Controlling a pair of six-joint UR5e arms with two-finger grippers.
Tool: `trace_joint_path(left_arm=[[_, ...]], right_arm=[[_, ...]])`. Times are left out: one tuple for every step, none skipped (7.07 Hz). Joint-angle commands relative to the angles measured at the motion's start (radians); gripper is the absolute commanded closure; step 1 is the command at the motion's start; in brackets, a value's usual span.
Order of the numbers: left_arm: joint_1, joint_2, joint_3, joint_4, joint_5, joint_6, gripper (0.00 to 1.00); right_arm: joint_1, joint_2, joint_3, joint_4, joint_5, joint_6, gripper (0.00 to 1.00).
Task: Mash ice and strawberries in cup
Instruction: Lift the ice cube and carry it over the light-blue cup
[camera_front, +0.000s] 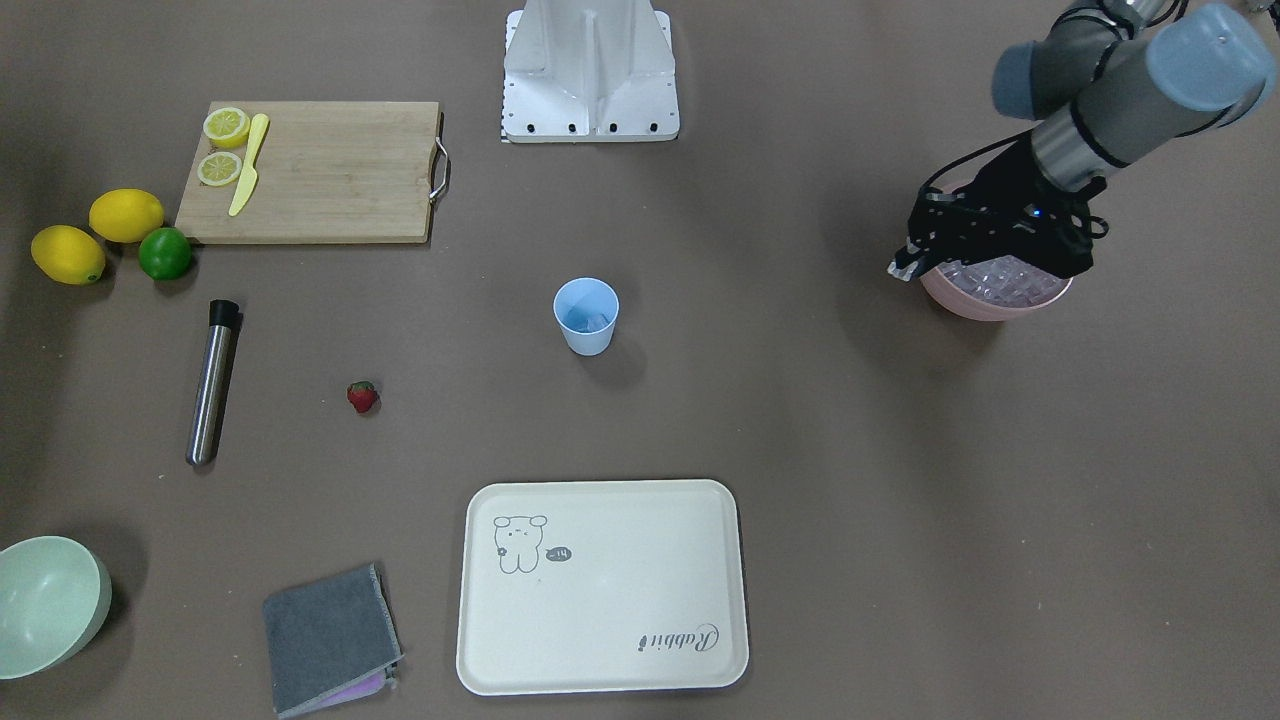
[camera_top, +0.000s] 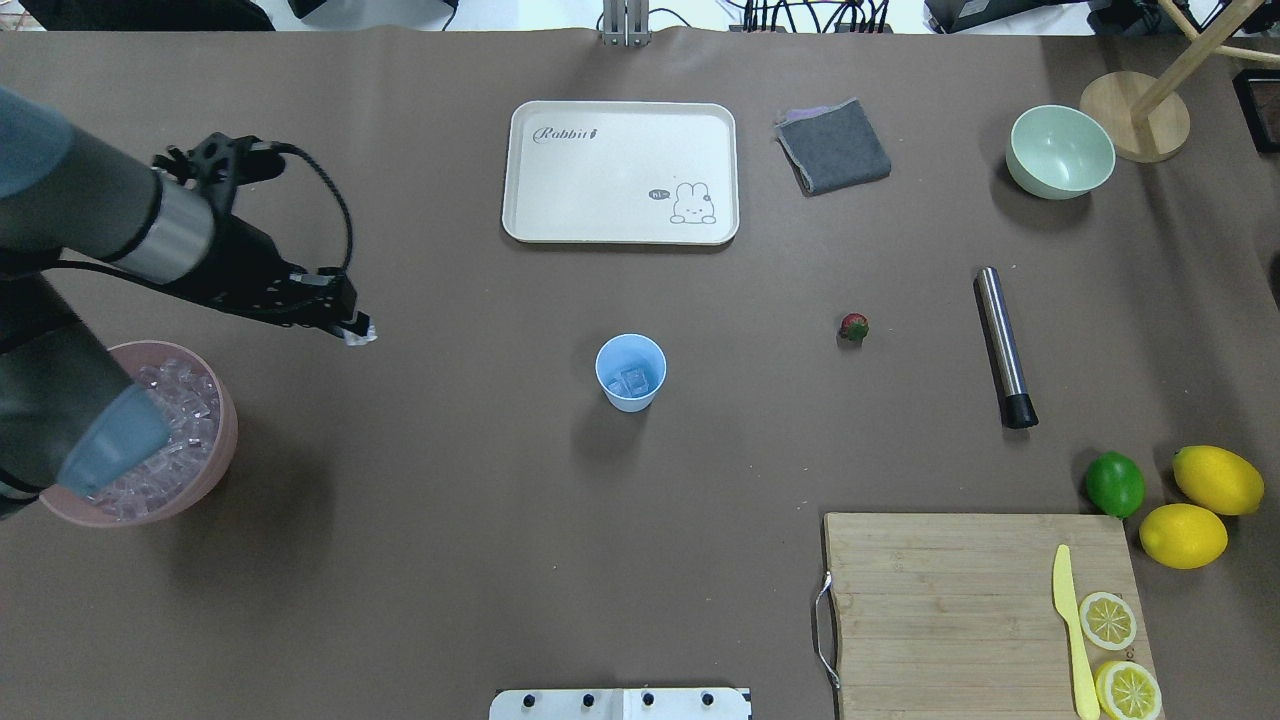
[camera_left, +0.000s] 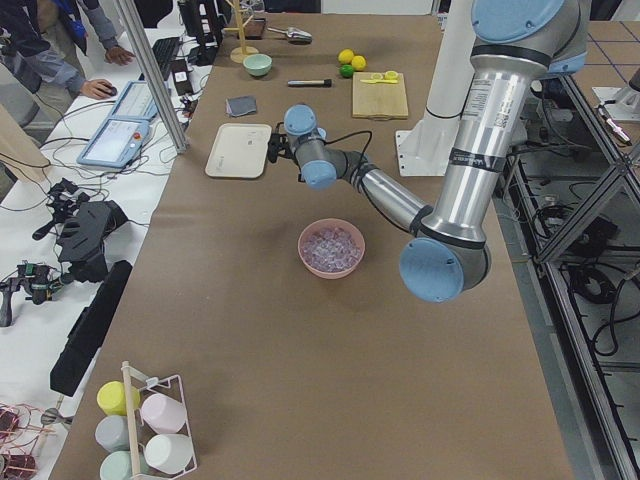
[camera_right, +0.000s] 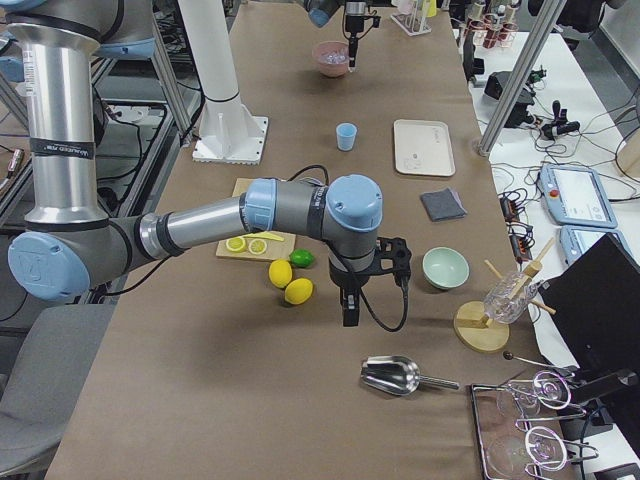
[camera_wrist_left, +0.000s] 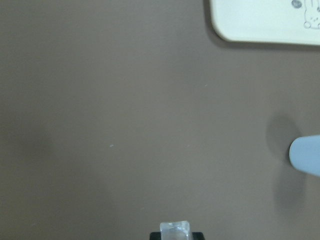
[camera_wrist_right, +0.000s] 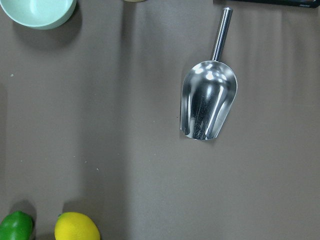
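my left claw (camera_top: 357, 330) closed on one small clear ice cube (camera_wrist_left: 174, 229), above bare table between pink bowl (camera_top: 218, 462) full of ice and small light-blue plastic cup (camera_top: 630, 372). right claw (camera_right: 347, 316): cannot tell. cup holds few cubes already. small red strawberry (camera_top: 853, 326) lies on table, well apart from cup; mashing not begun, i judge.

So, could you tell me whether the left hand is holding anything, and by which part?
Yes: the left hand holds one ice cube, pinched between its fingertips; which faces it grips cannot be told.
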Motion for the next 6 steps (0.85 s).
trace_joint_path(left_arm=[[0.14, -0.19, 0.008, 0.176, 0.155, -0.129, 0.73], [0.182, -0.259, 0.024, 0.232, 0.203, -0.167, 0.73], [0.223, -0.31, 0.06, 0.234, 0.255, -0.224, 0.73], [0.255, -0.368, 0.117, 0.234, 0.304, -0.264, 0.73], [0.26, -0.388, 0.151, 0.234, 0.321, -0.273, 0.73], [0.262, -0.394, 0.162, 0.228, 0.323, -0.275, 0.73]], right_arm=[[0.0, 0.002, 0.002, -0.002, 0.005, 0.0, 0.0], [0.002, -0.004, 0.013, -0.002, 0.007, 0.0, 0.0], [0.005, -0.007, 0.019, -0.002, 0.008, 0.0, 0.0], [0.005, -0.005, 0.019, -0.002, 0.008, 0.0, 0.0], [0.005, -0.005, 0.019, -0.002, 0.007, 0.0, 0.0], [0.006, -0.012, 0.03, -0.003, 0.008, 0.0, 0.0]])
